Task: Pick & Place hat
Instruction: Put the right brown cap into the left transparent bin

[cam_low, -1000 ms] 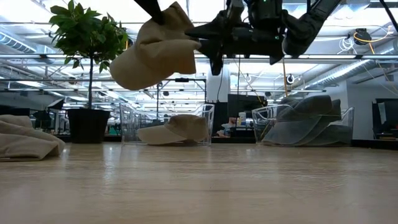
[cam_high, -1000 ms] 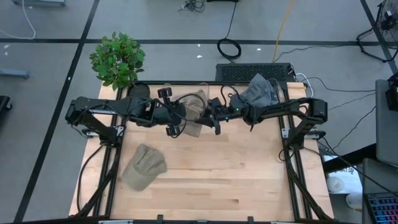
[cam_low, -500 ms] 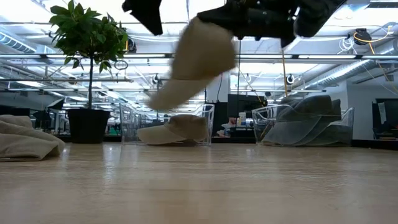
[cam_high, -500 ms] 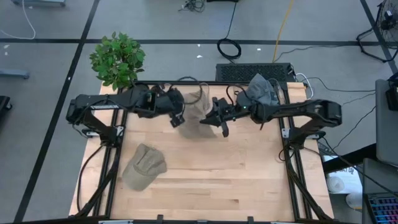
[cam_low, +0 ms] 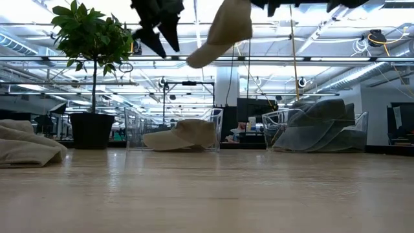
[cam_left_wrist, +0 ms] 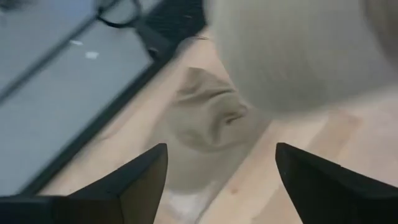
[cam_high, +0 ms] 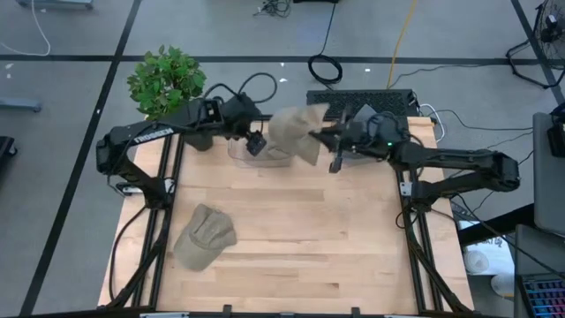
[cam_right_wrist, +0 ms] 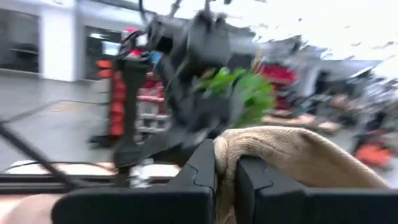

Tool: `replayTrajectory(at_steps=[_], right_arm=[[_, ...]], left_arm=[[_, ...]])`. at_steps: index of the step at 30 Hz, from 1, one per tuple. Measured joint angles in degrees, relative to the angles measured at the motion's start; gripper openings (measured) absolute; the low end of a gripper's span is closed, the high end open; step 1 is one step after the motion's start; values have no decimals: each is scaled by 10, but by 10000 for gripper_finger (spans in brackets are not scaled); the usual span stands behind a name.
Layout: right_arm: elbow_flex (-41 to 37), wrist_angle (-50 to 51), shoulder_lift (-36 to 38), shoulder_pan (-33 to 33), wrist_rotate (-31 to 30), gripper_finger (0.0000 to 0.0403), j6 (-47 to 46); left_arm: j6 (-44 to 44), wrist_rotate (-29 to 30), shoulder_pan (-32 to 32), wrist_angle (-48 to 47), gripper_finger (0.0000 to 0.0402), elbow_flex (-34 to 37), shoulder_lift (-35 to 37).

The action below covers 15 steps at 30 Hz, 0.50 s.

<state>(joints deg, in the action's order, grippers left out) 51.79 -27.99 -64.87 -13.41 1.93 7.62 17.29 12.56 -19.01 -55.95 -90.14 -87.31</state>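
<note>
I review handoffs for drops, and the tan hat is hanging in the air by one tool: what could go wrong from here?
1. The right tool pinches only a fold of the tan hat, so it may slip out.
2. The hat dangles loosely above the clear bin, so it could catch the rim or land outside.
3. The open left tool sits close beside the hat and might snag it.

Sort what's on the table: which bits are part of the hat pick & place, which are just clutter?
In play:
- tan fabric cap, pinched in the right gripper, held high
- left gripper, open and empty
- clear plastic bin holding a tan cap
- clear bin of grey caps
- tan cap lying on the wooden table

Lying about:
- potted green plant
- black cable coil on the floor
</note>
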Motion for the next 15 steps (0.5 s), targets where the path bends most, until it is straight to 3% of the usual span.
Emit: replayTrajectory(at_steps=[4, 10, 15], right_arm=[[0, -4, 20, 0, -35, 9, 41], [0, -5, 16, -1, -34, 9, 50], [0, -35, 15, -1, -32, 9, 58]], left_arm=[[-16, -102, -36, 77, 279, 49, 0], [-3, -292, -67, 280, 246, 117, 0], [45, -351, -81, 398, 235, 152, 0]])
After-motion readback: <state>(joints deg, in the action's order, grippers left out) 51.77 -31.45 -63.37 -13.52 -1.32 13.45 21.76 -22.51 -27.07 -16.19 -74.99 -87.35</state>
